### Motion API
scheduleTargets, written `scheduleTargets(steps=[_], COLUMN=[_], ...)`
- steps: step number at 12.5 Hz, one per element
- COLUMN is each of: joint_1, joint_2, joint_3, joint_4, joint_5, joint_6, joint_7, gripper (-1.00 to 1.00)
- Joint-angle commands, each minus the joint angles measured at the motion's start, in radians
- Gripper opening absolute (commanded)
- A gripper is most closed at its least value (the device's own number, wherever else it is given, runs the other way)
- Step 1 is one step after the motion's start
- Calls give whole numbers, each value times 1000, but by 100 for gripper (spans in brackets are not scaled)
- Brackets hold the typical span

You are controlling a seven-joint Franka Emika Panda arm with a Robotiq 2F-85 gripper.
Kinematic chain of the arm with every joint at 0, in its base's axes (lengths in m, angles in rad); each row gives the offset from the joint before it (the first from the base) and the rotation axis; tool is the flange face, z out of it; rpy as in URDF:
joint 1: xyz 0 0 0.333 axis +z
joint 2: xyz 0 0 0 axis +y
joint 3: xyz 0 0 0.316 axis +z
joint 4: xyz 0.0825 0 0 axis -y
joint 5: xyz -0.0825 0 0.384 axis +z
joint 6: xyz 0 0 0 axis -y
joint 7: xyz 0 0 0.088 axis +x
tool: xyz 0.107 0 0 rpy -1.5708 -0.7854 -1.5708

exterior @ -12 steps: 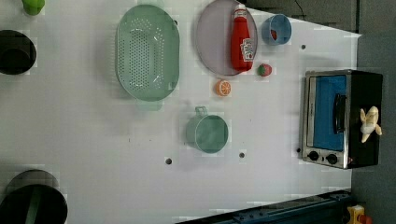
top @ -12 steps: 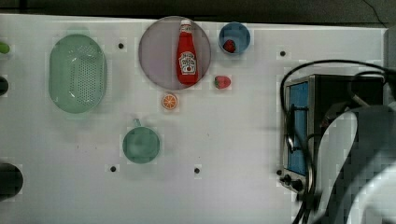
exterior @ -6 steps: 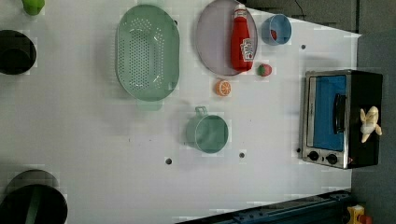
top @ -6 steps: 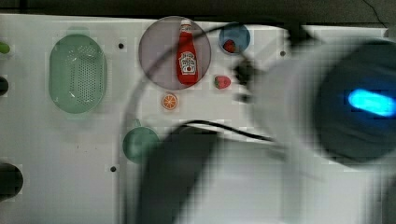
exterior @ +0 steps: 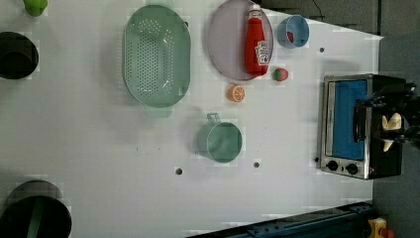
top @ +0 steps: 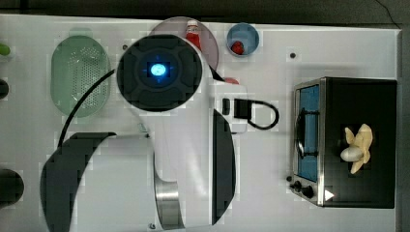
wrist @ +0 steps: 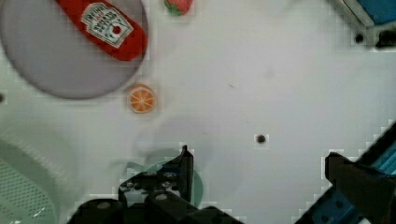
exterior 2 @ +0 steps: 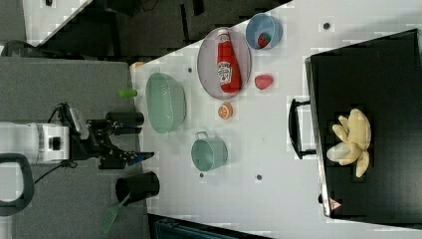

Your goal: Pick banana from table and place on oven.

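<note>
I see banana (top: 357,147) lying on oven (top: 367,106) black top, right of top view | gripper (wrist: 261,172) jaws wide, holding nothing, above table (wrist: 280,84) | orange slice (wrist: 142,98) beside plate (wrist: 56,70)

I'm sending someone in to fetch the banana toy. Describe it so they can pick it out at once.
Find the toaster oven with the blue glass door at the top view's right end of the white table. The banana lies on the oven's flat black top. It is pale cream-yellow with peel flaps splayed around a whitish tip, unlike the round orange slice on the table.
</note>
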State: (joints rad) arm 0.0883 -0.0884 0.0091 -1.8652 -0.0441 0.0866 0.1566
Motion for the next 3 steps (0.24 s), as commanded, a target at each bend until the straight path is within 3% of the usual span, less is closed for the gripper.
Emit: scheduleTargets(steps=[1, 3], joint_1=[-57, -57], joint_2=[-87, -93], joint_3=[-70, -70], joint_4=[1, -14], joint_5=[2, 2], joint_6=[11, 12], joint_7=[65, 65], gripper=[100, 100])
